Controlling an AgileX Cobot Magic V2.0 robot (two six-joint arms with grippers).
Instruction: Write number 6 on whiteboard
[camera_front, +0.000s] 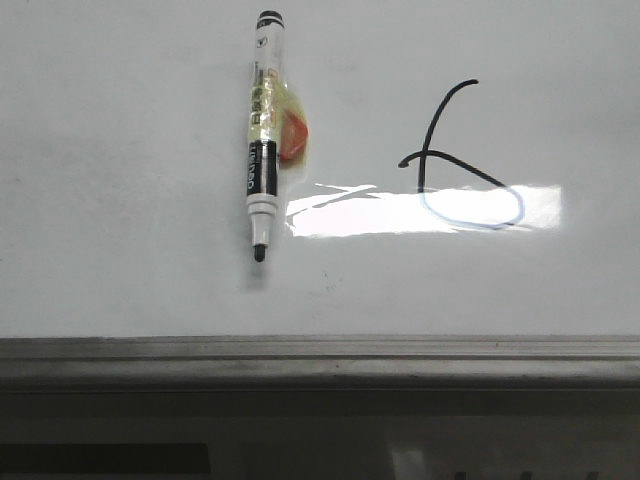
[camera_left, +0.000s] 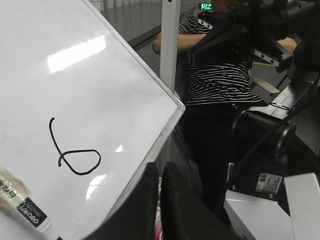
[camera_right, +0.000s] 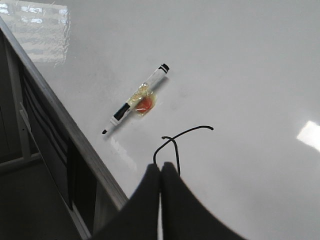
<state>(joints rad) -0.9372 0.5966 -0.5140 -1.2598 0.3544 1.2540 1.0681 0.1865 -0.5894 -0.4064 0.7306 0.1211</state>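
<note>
The whiteboard (camera_front: 120, 250) fills the front view. The number 6 (camera_front: 432, 130) is drawn in thin black line right of centre, its loop lying in a bright glare patch. A black-and-white marker (camera_front: 263, 130) with tape and an orange blob lies uncapped on the board, left of the 6. Neither gripper shows in the front view. My left gripper (camera_left: 160, 166) is shut and empty, off the whiteboard's (camera_left: 100, 100) corner edge; the 6 (camera_left: 75, 155) and the marker's end (camera_left: 25, 209) show there. My right gripper (camera_right: 161, 166) is shut and empty away from the 6 (camera_right: 175, 140) and the marker (camera_right: 135, 100).
A grey metal edge strip (camera_front: 320, 347) runs along the board's near side, with a dark ledge (camera_front: 320, 400) beyond it. In the left wrist view a person in a striped shirt (camera_left: 220, 75) stands past the board's corner, beside a white post (camera_left: 169, 45) and other arm hardware (camera_left: 260, 135).
</note>
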